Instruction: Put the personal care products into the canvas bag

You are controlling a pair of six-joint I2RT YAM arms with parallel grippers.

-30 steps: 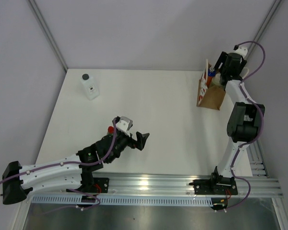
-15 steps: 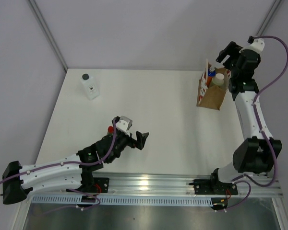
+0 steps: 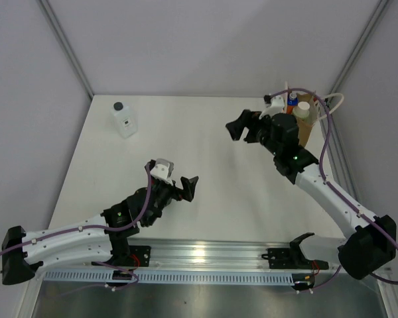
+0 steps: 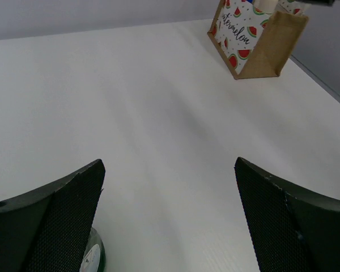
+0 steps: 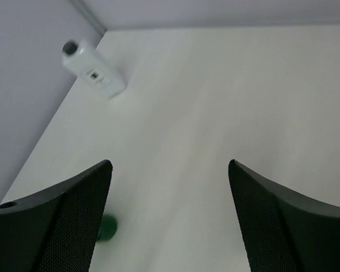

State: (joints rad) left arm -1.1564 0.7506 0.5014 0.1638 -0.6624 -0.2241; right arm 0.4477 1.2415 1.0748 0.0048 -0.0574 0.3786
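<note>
A second ago my right gripper (image 3: 244, 127) was over the bag (image 3: 307, 130) at the far right edge of the table (image 3: 205, 132). It has since left the bag and swung left, and now hangs over the table's far middle, well apart from the bag. My left gripper (image 3: 189, 187) has barely moved, only a little to the left, and sits over the near middle of the table. The clear bottle (image 3: 124, 119) stands where it stood before, in the far left corner.

My right fingers (image 5: 51, 215) are spread wide with nothing between them and only bare table below the gap. My left fingers (image 4: 45, 221) are just as wide and hold nothing. In neither wrist view do the fingers touch a bottle or the bag.

From my right wrist the clear bottle (image 5: 93, 76) shows up ahead and off to the left of the finger gap, close to the wall and well apart from the fingertips. From my left wrist the bag (image 4: 260, 45) stands upright far ahead and to the right of the gap, its watermelon-printed face turned toward me.

Seen from above, the blue-capped bottle (image 3: 292, 102) and the whitish-capped bottle (image 3: 303, 107) stand side by side in the bag's open top, their caps and upper bodies showing. My right arm crosses in front of the bag there and hides part of it.
</note>
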